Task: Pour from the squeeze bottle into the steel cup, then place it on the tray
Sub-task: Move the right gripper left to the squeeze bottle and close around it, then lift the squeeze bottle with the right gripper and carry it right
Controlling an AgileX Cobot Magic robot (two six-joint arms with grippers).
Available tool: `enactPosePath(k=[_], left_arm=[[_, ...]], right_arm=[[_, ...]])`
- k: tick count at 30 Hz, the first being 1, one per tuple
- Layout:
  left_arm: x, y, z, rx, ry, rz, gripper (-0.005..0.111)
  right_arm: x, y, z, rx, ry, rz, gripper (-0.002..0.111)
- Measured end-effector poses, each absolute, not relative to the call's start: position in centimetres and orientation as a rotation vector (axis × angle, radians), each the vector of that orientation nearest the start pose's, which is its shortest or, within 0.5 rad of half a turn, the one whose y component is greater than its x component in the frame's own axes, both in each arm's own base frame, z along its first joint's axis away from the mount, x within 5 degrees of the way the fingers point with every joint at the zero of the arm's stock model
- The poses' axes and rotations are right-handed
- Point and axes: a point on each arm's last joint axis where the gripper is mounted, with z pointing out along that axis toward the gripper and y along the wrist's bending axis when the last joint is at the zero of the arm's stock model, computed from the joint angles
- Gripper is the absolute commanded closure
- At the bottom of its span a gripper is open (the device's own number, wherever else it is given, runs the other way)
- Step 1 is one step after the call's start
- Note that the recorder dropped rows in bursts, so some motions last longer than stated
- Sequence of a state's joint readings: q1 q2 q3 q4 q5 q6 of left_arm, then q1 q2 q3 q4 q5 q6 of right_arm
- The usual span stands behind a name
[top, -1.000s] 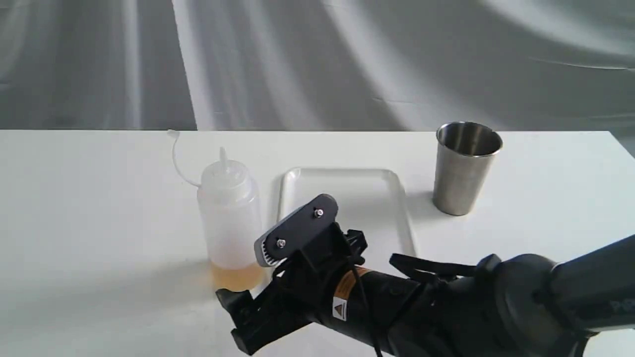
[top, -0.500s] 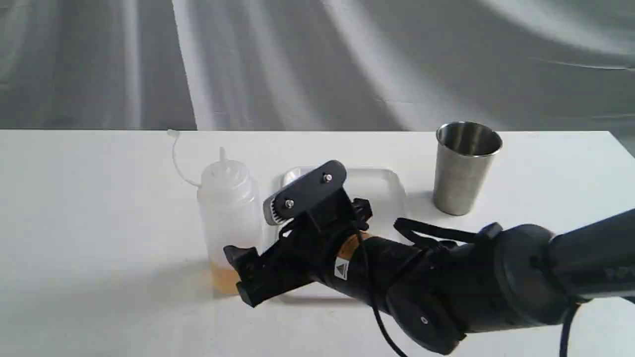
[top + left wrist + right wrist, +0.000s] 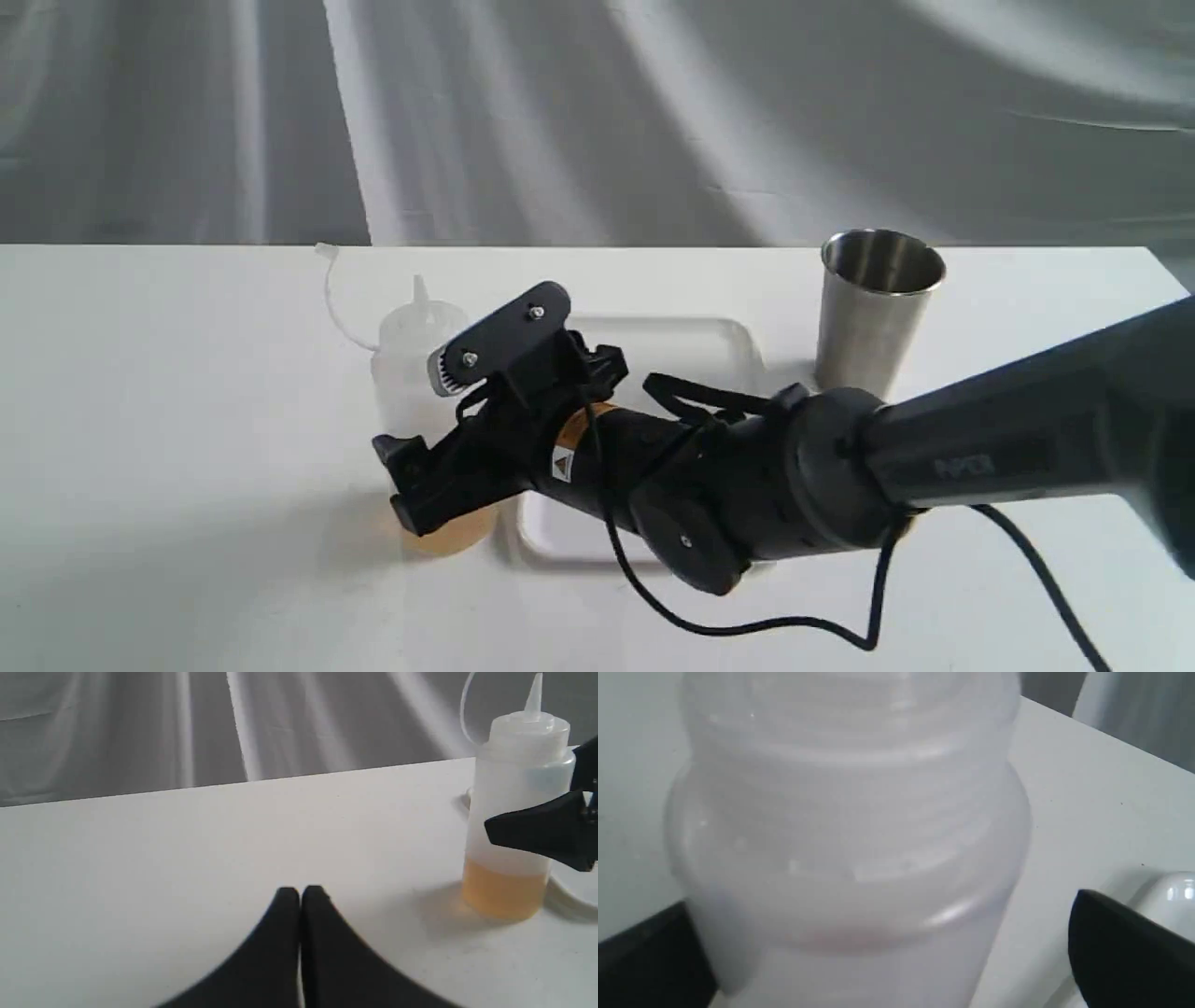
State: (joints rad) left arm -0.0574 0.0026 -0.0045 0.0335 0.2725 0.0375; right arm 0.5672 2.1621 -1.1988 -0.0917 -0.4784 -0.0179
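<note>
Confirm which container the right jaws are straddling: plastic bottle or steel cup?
The translucent white plastic squeeze bottle with amber liquid; open right jaws flank it. The brushed-steel tapered cup stands apart.

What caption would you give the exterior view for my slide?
Open right gripper straddles the upright squeeze bottle beside the tray; the steel cup stands apart, farther right.

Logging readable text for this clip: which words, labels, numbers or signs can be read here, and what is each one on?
Warning triangle sign, no readable words: orange and white sticker on the black right arm, near its wrist.
Raised lettering on that arm's forearm: too blurred to read.
Translucent white plastic squeeze bottle, brushed steel cup, flat white plastic tray: no text visible.
</note>
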Motion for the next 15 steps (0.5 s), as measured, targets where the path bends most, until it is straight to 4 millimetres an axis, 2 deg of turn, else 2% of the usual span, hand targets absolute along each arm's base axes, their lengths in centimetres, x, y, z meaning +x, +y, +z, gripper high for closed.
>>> enactPosePath(k=[7, 15], left_arm=[[5.5, -0.2, 19.0, 0.105, 1.751, 0.017, 0.107], [5.5, -0.2, 19.0, 0.105, 1.751, 0.017, 0.107]], right_arm=[[39.1, 25.4, 11.3, -0.673, 1.881, 0.360, 0.013], [39.1, 25.6, 10.5, -0.661, 1.904, 0.374, 0.013]])
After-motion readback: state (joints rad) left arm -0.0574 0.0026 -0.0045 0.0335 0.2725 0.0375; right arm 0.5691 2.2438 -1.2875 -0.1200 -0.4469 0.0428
